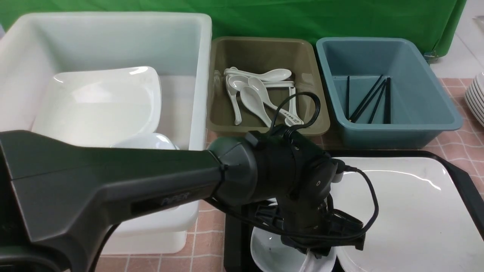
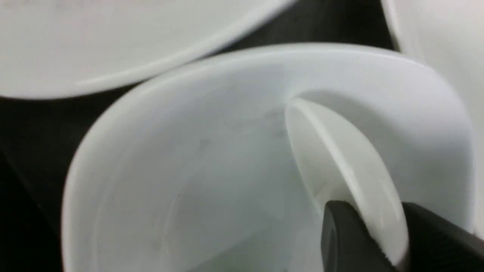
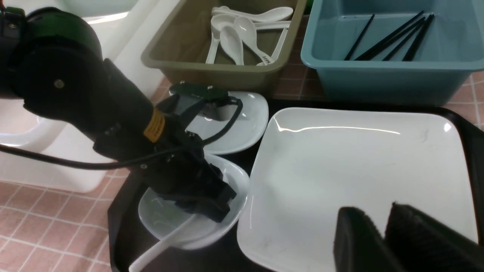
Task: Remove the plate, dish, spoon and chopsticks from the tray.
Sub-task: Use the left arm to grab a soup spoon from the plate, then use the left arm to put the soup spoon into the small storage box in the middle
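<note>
While the left gripper (image 3: 211,209) clamps the white spoon (image 3: 162,245) inside the small dish (image 3: 159,219) at the near left corner of the tray (image 3: 119,226), the right gripper (image 3: 378,226) hangs over the big plate (image 3: 359,158) on the tray, jaws partly open and empty. Beyond the tray, chopsticks (image 1: 368,100) lie in the blue tub (image 1: 435,113), and a second dish (image 3: 242,124) sits at the tray's far left corner

White tub (image 1: 113,45), olive tub (image 1: 261,53), blue tub (image 1: 378,56) — side by side before green cloth (image 1: 302,15).
</note>
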You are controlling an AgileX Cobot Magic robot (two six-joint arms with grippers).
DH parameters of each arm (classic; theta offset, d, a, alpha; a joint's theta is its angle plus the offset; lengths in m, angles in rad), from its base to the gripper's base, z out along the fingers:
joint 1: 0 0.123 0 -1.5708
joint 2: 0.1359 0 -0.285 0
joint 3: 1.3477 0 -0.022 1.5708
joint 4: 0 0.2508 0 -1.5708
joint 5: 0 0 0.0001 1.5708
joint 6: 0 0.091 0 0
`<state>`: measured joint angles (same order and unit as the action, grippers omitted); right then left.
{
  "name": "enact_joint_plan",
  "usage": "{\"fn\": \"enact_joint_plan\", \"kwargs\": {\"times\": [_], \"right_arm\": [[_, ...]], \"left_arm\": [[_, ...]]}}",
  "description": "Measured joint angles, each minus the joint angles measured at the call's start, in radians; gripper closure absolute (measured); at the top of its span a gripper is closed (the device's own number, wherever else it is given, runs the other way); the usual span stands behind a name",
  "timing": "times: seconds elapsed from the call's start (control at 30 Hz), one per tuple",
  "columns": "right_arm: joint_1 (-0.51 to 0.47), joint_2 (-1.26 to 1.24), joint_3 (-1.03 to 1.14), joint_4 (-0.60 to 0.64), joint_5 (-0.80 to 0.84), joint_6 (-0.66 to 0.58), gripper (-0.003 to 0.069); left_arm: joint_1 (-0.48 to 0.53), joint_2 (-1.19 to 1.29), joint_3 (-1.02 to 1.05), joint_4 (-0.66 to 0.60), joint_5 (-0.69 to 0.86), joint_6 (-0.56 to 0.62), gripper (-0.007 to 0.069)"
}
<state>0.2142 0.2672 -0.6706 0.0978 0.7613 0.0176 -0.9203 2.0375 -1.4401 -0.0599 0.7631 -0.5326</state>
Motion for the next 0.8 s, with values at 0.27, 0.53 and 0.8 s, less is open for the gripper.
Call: {"fn": "enact_joint_plan", "kwargs": {"times": [0.27,0.53,0.8], "right_arm": [[0.000,-0.001,0.000,0.000,0.001,0.001,0.0471],[0.000,-0.001,0.000,0.000,0.002,0.004,0.0469],[0.000,-0.001,0.000,0.000,0.001,0.005,0.0462]], "left_arm": [[0.000,-0.043,0.001,-0.015,-0.002,0.043,0.0501],[0.000,-0.187,0.001,-0.017,-0.014,0.078,0.0501],[0.105,-0.290,-0.044,-0.036,-0.078,0.117,0.0502]]}}
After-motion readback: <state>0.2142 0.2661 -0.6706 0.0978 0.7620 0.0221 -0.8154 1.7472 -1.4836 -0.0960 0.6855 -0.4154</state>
